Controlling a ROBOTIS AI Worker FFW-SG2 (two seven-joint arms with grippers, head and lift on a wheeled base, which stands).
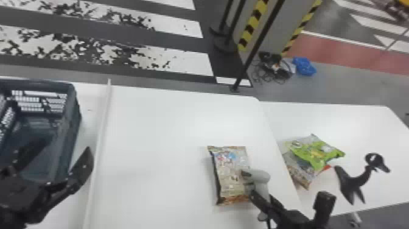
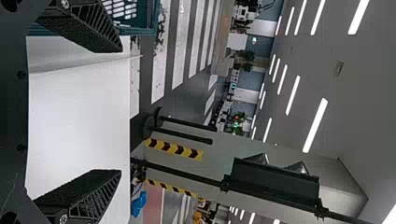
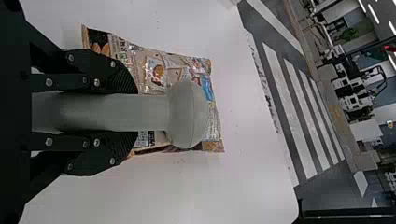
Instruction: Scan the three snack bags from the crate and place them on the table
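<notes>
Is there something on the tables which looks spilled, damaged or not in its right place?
Nothing looks spilled or torn. Only the green bag looks untidy: on the right table, it lies askew, partly on top of another bag. The bag near the scanner lies flat, nothing odd.

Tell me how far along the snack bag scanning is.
Two bags look done: the green bag lies partly over a brownish bag on the right-hand table. The right pincer holds the scanner over the third bag. Probably left: finishing that scan and moving it across.
</notes>
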